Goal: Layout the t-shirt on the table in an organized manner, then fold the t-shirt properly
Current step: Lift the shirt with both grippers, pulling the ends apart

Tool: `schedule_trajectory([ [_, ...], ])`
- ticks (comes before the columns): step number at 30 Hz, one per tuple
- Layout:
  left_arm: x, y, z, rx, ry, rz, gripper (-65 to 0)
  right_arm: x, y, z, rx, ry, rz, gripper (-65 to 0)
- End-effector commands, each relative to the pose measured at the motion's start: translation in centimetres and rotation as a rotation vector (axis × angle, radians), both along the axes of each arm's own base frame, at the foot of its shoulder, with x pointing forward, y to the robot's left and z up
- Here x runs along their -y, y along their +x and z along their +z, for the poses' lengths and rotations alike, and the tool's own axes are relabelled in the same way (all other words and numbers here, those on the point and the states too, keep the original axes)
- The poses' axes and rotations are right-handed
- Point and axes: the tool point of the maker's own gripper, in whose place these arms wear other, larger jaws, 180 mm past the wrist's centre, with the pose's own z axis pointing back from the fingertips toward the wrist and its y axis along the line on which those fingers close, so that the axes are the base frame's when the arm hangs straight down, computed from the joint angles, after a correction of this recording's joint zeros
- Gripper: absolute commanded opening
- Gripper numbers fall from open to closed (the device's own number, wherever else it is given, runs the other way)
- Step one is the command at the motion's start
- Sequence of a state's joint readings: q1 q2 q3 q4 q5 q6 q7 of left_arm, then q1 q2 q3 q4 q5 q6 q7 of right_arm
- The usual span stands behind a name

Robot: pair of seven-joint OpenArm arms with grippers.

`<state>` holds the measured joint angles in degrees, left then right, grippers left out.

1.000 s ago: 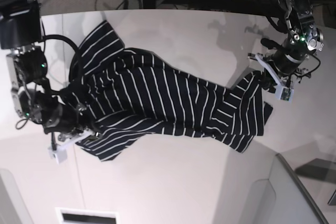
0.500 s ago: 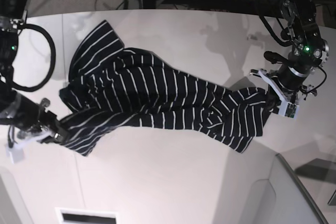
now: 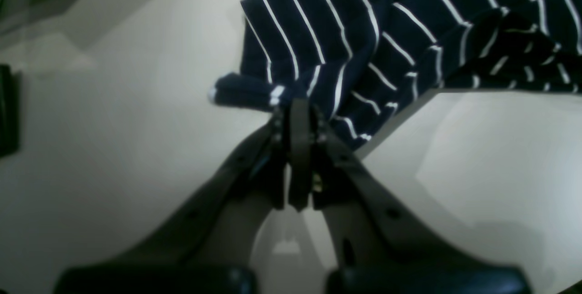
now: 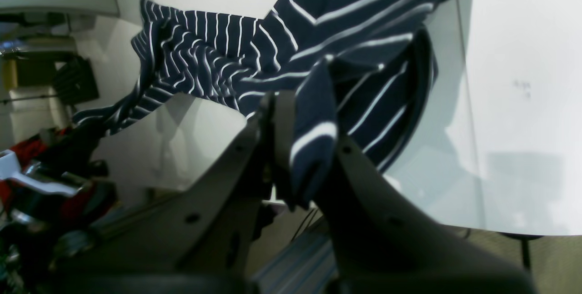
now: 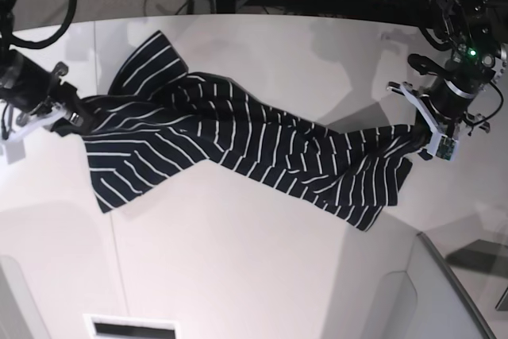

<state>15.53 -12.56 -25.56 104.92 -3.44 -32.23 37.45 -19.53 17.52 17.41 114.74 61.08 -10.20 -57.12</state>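
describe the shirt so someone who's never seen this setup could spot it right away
Start at the big white table that fills the base view. Stretched across its middle, between the right gripper at that view's left and the left gripper at its right, both shut on its ends, is the t-shirt. It is the only cloth there: dark navy with thin white stripes, twisted and bunched.

Striped t-shirt (image 5: 238, 144) stretched, twisted, above table (image 5: 254, 275).
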Motion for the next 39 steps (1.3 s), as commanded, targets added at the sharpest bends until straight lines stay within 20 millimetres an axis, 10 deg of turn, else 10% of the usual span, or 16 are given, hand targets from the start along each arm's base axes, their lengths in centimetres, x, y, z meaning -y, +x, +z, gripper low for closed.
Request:
schedule_trajectory([
  [1,-0.2,1.6,2.2,0.078,0.011,-0.007,-65.0,1.3,2.0,2.4,0.091,-0.048,0.002,-65.0],
  [6,-0.7,5.4,5.5,0.169,0.089,-0.023,-65.0,3.8,6.5,7.7,0.236,-0.165,0.04,-65.0],
  [19,5.5,14.3,11.9,0.259,0.394,-0.204,-65.0,10.0,13.4,19.2,0.547,-0.441,0.086,-65.0],
  [26,5.1,18.0,16.7,0.351,0.438,-0.15,-65.0,15.0,16.6,25.4,0.634,-0.451,-0.048,-65.0],
  [39,4.1,22.0,26.2,0.468,0.447,-0.035,-65.0,17.8,21.3,36.6,0.862,-0.353,-0.197,-65.0],
])
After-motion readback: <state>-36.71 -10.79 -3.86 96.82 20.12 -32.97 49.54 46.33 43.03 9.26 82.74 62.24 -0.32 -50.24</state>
